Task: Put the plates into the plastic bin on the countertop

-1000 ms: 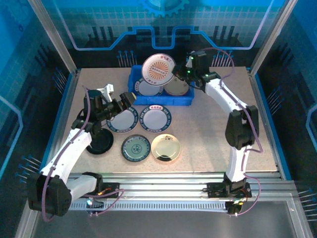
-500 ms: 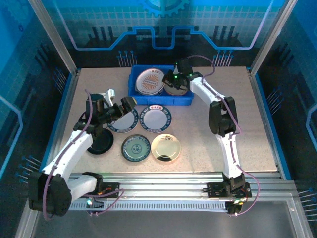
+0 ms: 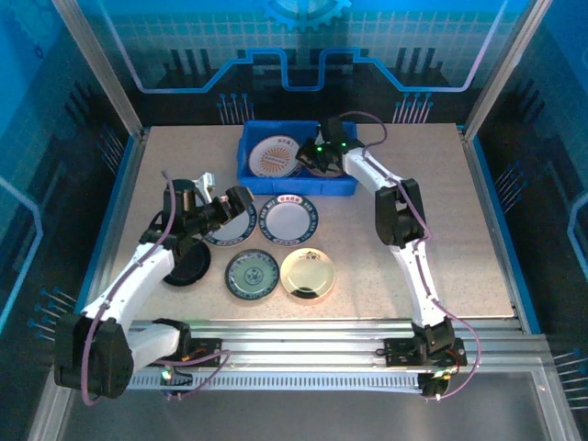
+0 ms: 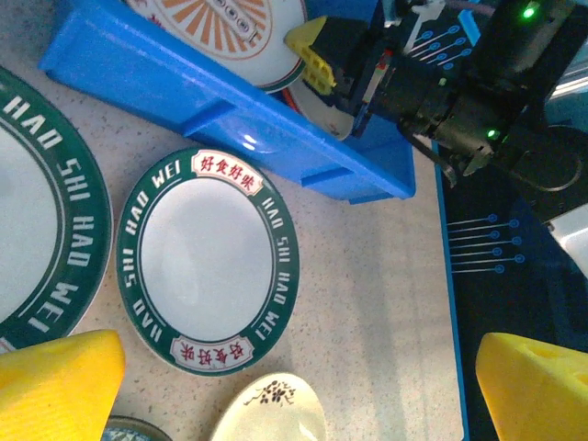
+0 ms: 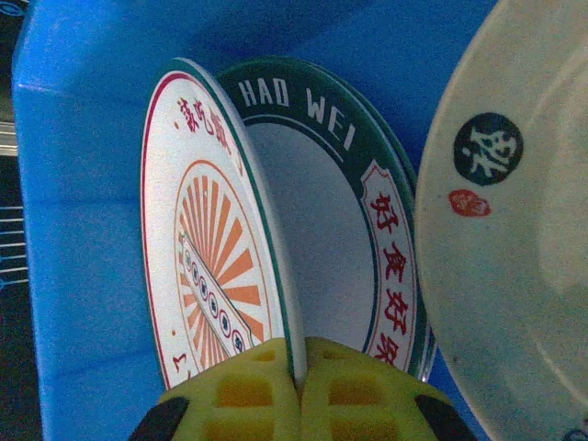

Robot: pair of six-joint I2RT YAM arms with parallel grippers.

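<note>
The left arm rises from its base at the near left corner and leans forward and to the right over the beige speckled countertop [image 3: 487,220]. Its left gripper [image 3: 228,204] hangs above the plates with its yellow fingertips [image 4: 55,381] spread wide apart and nothing between them.

Five plates lie flat on the countertop:
- One dark round plate [image 3: 188,268] is partly under the left arm.
- Two white plates have green lettered rims. One [image 3: 220,231] is below the left gripper, and the other [image 3: 288,219] is just beside it.
- One dark green patterned plate [image 3: 252,274] lies in the nearer row.
- One cream plate [image 3: 307,273] lies to its right.

Behind them stands the rectangular bright blue plastic bin [image 3: 303,188]. The right wrist view shows three plates inside it:
- One white plate with an orange sunburst [image 5: 197,266] is on the left.
- One white green-rimmed plate [image 5: 322,248] is right behind it.
- One cream plate with a dark seal mark [image 5: 514,276] is on the right.

The right arm climbs from its base at the near right and bends at the elbow above the middle of the table. It reaches back and to the left into the bin. The right gripper [image 5: 299,404] is clamped on the rim of the sunburst plate, with a yellow pad on each face. Whether the plate's weight rests on the plate behind it cannot be told.
</note>
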